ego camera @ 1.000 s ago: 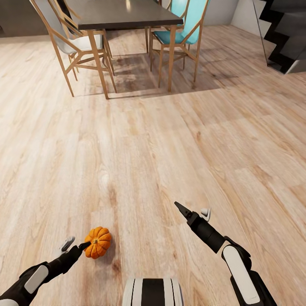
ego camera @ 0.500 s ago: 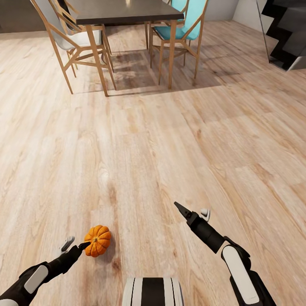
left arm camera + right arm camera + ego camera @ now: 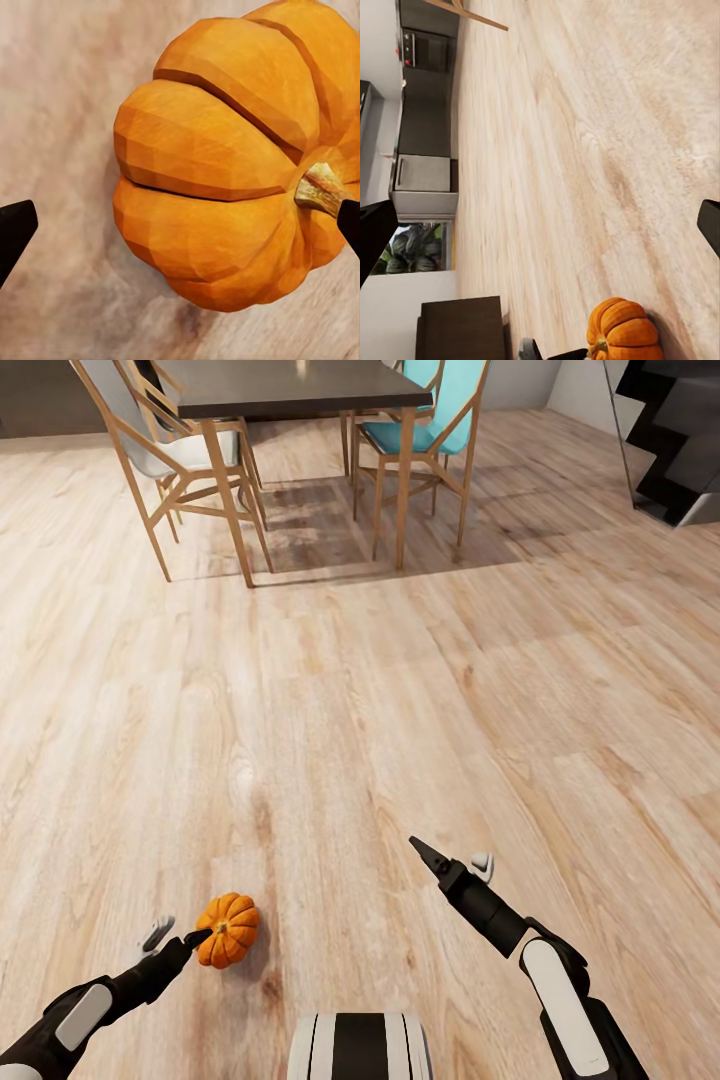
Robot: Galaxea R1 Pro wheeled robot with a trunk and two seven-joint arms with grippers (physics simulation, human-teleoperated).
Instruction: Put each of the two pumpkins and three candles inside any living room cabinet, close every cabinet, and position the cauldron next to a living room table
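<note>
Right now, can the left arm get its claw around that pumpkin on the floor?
Probably yes. The left claw is open right at the pumpkin, one finger beside its stem and the other wide of it. Bare floor surrounds it, nothing blocking.

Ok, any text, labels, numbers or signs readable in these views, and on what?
None: no readable text in any view.
The ribbed orange pumpkin, the dark-topped wooden-legged table, the teal-seated chair and the pale plank floor carry no marks.
The dark kitchen appliance: too small to tell.
</note>
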